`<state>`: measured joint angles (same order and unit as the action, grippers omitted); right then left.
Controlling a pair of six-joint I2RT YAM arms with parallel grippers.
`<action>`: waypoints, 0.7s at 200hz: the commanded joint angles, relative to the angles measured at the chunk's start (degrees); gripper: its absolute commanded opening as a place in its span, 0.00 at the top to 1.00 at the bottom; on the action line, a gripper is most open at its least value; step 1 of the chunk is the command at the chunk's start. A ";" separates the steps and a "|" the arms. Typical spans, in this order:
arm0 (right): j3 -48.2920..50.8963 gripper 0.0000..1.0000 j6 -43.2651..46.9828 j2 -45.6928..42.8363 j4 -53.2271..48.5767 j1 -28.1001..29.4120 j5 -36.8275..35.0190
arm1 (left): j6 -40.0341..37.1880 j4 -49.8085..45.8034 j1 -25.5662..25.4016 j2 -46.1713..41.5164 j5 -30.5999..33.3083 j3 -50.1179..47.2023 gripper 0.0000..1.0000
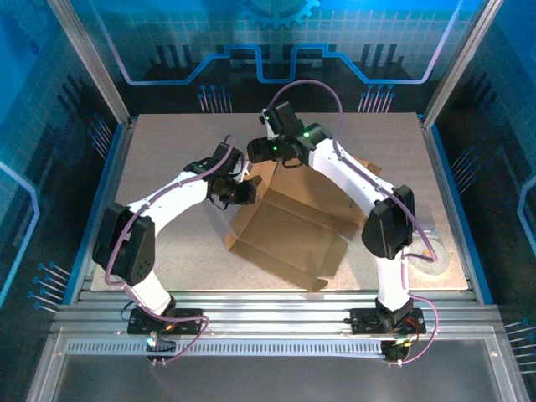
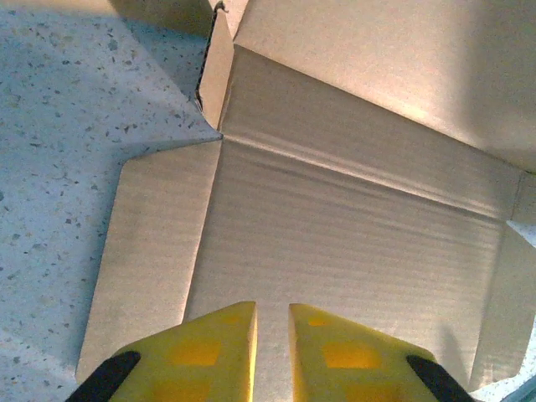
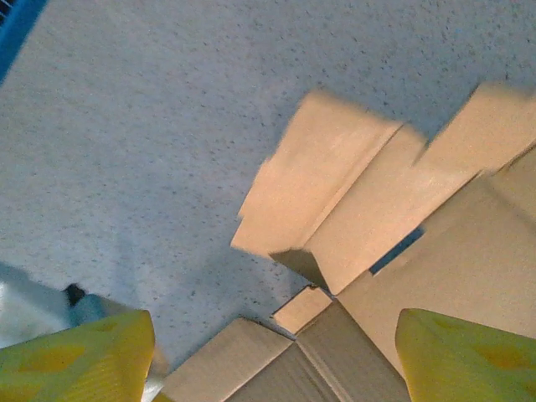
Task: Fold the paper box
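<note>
Fingers [image 2: 222, 343] of the left gripper [image 2: 272, 311] are sitting almost pinched together and empty over the paper box [image 1: 289, 234], centre frame. The right gripper [image 3: 275, 335] is hanging wide open at its upper edge. The sheet is lying mostly flat, so most folds look undone.

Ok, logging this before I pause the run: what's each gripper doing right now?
Left gripper: closed to a narrow gap, holding nothing, above the paper box.
Right gripper: wide open, holding nothing.
</note>
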<state>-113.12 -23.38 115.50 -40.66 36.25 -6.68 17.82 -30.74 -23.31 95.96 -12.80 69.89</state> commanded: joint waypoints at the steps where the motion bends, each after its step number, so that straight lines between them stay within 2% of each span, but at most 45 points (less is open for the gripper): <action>1: -3.23 0.23 -1.18 0.68 -1.75 -0.77 -2.14 | 0.65 0.99 0.42 -0.04 -2.19 -0.98 0.81; 31: 1.71 0.23 1.05 -2.57 1.77 -1.18 0.34 | 0.86 1.11 2.13 -0.60 -4.10 -0.76 0.78; 82: 18.95 0.24 2.46 -10.31 11.84 -10.06 18.19 | 2.40 2.25 4.15 0.10 -10.58 0.19 0.68; 100: 23.36 0.26 1.64 -11.39 11.68 -12.21 18.83 | 3.55 3.74 4.15 0.51 -10.97 0.04 0.65; 140: 36.50 0.32 -2.01 -12.43 19.40 -12.22 18.29 | 4.94 4.03 4.41 4.58 -10.20 5.03 0.59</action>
<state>-81.23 -23.14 103.57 -26.37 22.94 8.88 20.84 -27.94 -19.11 97.65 -21.43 71.29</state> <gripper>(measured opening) 0.700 0.390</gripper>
